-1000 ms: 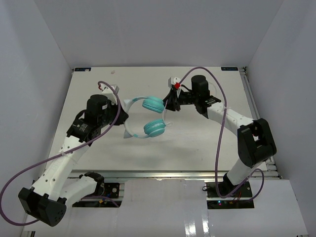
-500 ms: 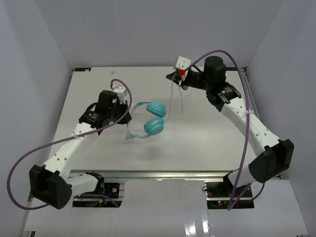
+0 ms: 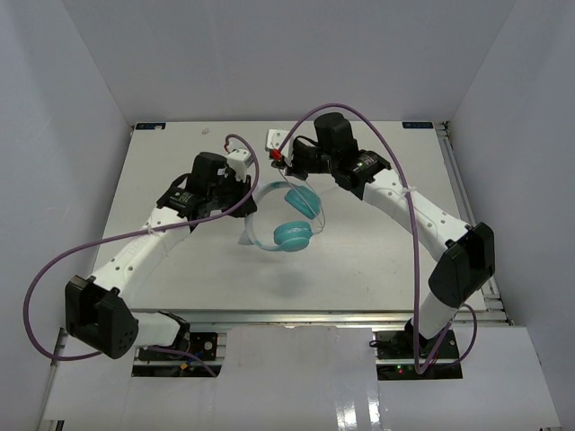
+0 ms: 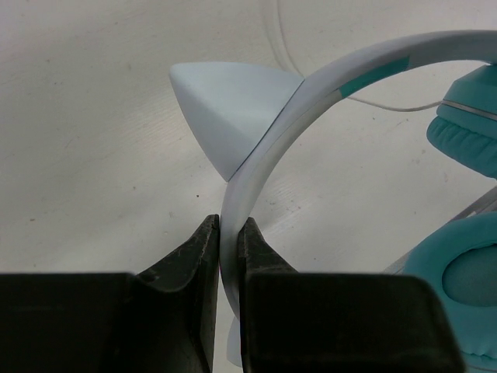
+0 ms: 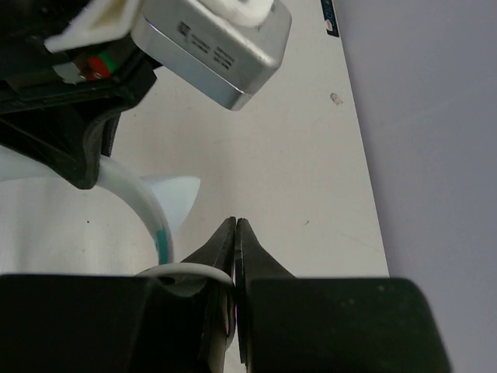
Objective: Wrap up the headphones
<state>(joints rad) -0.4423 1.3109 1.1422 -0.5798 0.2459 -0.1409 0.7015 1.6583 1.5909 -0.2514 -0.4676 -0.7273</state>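
Left hand (image 4: 227, 237) pinches the headphones (image 4: 365, 74) by the headband (image 4: 256, 167), clearest from its wrist cam. Right hand (image 5: 235, 233) is pressed together. Top view shows both teal cups (image 3: 293, 235).

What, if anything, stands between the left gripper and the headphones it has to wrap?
Nothing visible does. The left gripper is shut directly on the headphones, with its two sides pressing against either face of the white headband and no gap or object between them.

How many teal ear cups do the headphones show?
2. The upper ear cup is above the middle of the table; the lower ear cup hangs beside it, nearer the near edge. No further cup seems hidden.
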